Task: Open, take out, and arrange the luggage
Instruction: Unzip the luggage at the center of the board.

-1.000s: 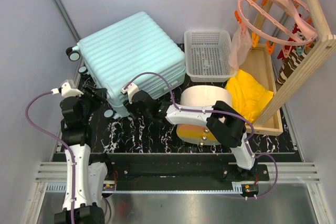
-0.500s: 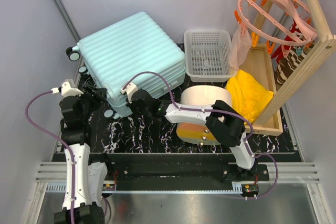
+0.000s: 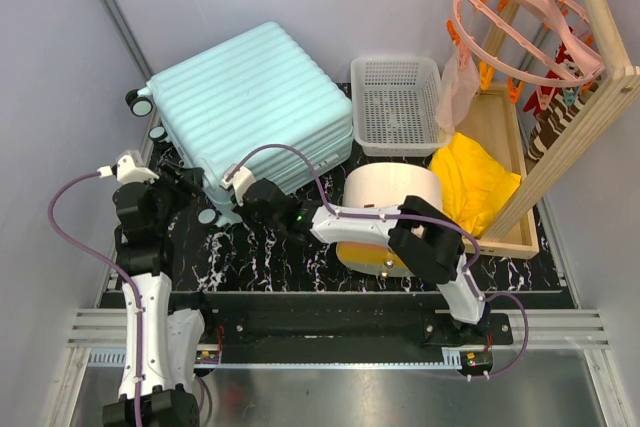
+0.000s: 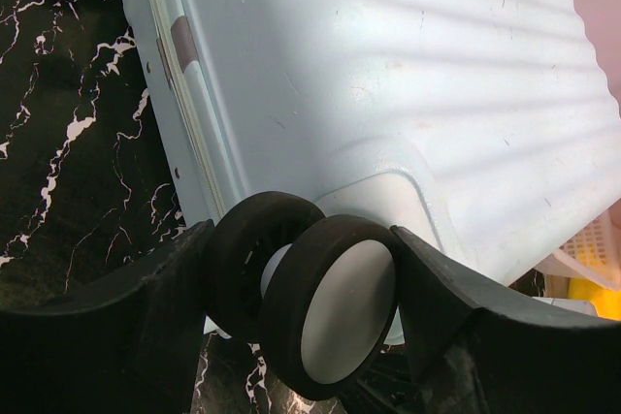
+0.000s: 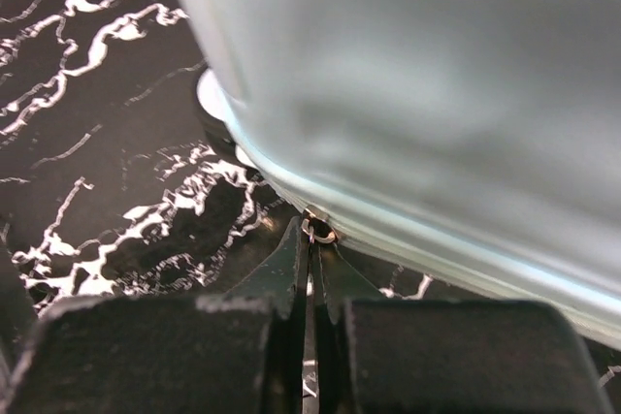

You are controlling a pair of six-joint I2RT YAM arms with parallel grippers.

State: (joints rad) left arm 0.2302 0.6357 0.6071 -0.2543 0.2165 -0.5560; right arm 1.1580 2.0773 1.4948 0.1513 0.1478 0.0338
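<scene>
The luggage (image 3: 250, 97) is a pale mint ribbed suitcase lying closed at the back left of the black marbled mat (image 3: 260, 259). My left gripper (image 3: 192, 183) is at its near-left side. In the left wrist view the left gripper (image 4: 301, 239) has both fingers pressed against a black double wheel (image 4: 330, 307) of the suitcase. My right gripper (image 3: 243, 208) reaches under the suitcase's near corner. In the right wrist view the right gripper (image 5: 315, 239) is shut on the small metal zipper pull (image 5: 319, 231) at the seam of the shell (image 5: 427, 75).
A white mesh basket (image 3: 395, 107) stands right of the suitcase. A cream cylinder with an orange end (image 3: 390, 192) lies under the right arm. Yellow cloth (image 3: 480, 182) sits in a wooden tray (image 3: 505, 117). A wooden rack with a pink hanger (image 3: 520, 27) fills the right.
My right gripper has shut on the zipper pull and shifted a little to the left along the suitcase's near edge. The left arm and the suitcase have not moved.
</scene>
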